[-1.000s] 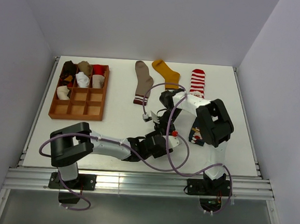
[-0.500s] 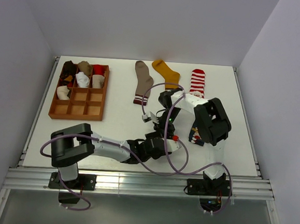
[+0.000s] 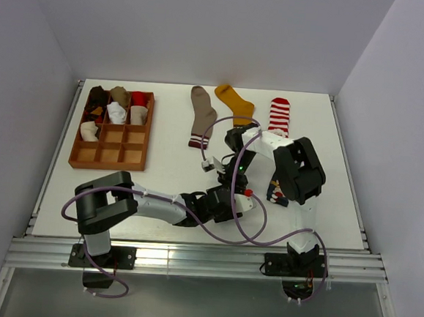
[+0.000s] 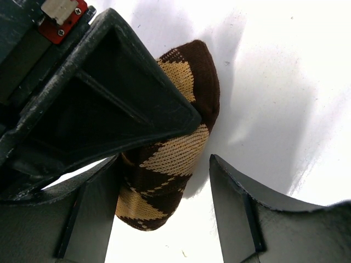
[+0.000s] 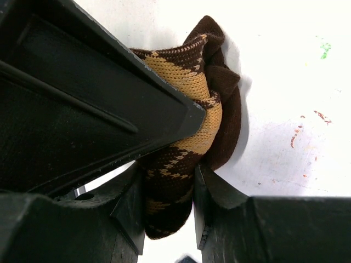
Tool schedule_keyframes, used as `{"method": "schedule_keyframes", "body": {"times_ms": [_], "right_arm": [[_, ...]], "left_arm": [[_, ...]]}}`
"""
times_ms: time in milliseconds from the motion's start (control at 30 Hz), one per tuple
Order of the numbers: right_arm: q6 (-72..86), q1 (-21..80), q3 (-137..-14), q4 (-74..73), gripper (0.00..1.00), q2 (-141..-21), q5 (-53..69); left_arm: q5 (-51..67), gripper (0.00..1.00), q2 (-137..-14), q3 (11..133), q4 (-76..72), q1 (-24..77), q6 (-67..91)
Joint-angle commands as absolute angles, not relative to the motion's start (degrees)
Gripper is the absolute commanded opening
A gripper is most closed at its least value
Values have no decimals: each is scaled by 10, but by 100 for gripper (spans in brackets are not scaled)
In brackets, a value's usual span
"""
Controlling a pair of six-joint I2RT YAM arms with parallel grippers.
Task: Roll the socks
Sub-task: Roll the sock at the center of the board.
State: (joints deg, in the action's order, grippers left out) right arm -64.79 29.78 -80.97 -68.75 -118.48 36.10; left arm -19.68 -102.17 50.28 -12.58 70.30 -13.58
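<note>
Step in hand: rolling the argyle sock, which lies bunched on the table near centre, toward 5 o'clock.

The right gripper is clamped on the bundle, with both fingers pressed into the knit. The left gripper straddles the same bundle with jaws apart: one finger touches the fabric and the other stands clear.

Recommended: close the left jaws squarely on the roll before the right releases, or the roll may spring loose.

Surroundings:
- Wooden tray at 10 o'clock, with rolled socks in its far compartments.
- Taupe sock, mustard sock and striped sock lie flat at 12 to 1 o'clock, well apart from the work.
- Navy sock at 4 o'clock, partly under the right arm.

The two grippers crowd each other.
</note>
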Motion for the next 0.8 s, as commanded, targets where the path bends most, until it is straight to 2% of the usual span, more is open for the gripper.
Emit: {"method": "schedule_keyframes", "body": {"times_ms": [0, 200, 500, 667, 767], "right_arm": [[-671, 326, -784, -696, 18, -1223, 306], [-671, 326, -787, -700, 17, -1227, 307], [-671, 327, -789, -706, 18, -1230, 307], [-675, 328, -790, -712, 19, -1232, 309], [-676, 327, -789, -713, 19, -1231, 310]], "left_arm": [[-181, 68, -1037, 531, -200, 668, -116], [-207, 68, -1038, 524, -248, 664, -99], [-195, 67, -1063, 541, -235, 649, -43], [-209, 62, -1092, 555, -221, 648, -19], [-203, 55, -1098, 558, -218, 648, -11]]}}
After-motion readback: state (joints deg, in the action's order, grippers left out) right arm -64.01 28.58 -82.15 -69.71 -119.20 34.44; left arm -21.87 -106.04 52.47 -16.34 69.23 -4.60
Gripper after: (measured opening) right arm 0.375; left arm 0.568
